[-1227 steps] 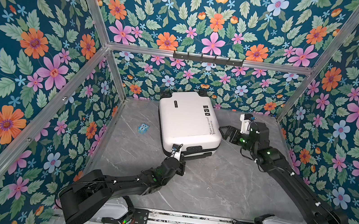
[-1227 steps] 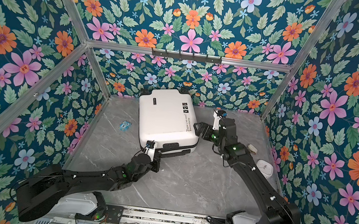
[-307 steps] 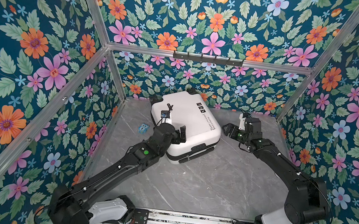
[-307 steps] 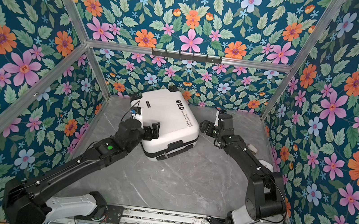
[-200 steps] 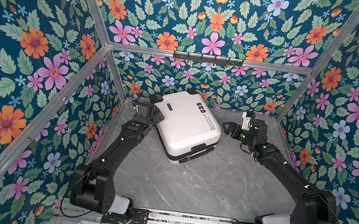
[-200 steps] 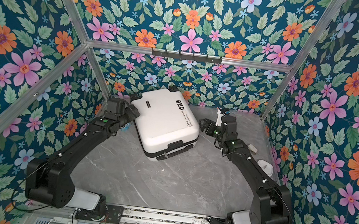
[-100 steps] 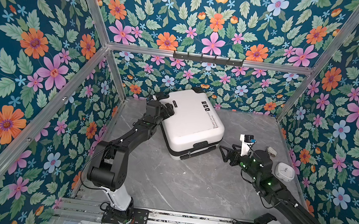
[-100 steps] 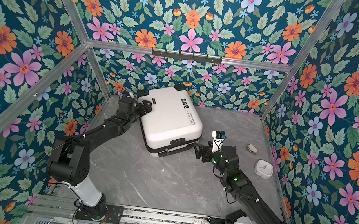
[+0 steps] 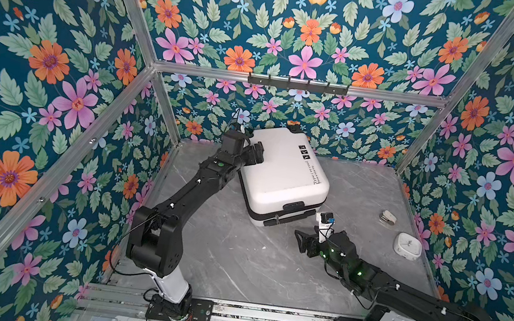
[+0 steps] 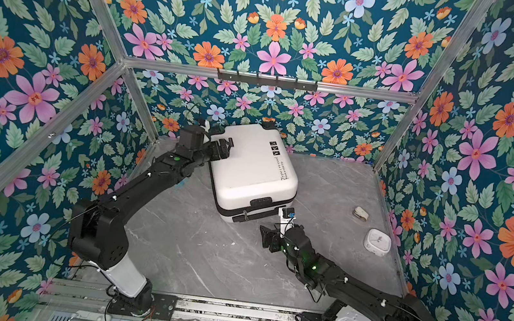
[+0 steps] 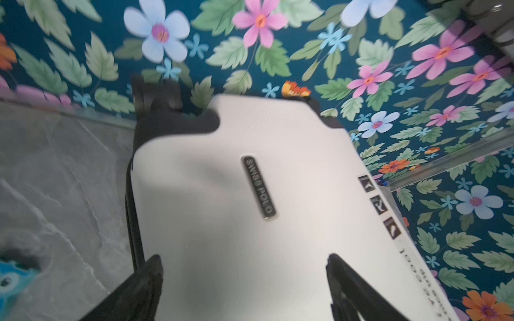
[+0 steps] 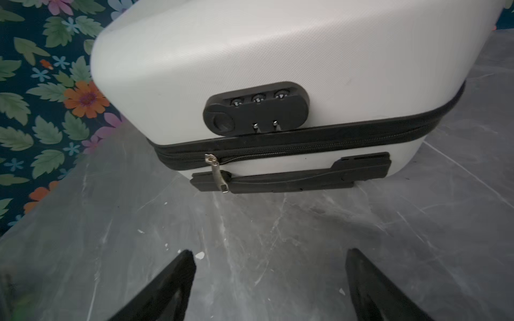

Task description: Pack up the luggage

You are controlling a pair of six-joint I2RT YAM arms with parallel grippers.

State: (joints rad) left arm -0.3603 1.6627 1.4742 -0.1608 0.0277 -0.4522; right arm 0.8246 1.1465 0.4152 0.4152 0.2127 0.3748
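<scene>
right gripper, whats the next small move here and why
Probably ease the right gripper forward toward the zipper pull. The luggage lies shut on the table, the pull hangs free on the side facing it, and the jaws stand open, short of it, holding nothing.

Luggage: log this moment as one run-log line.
luggage: lid down, flat on table | left claw: open, over its top | right claw: open, above table, facing zip pull | held: nothing
</scene>
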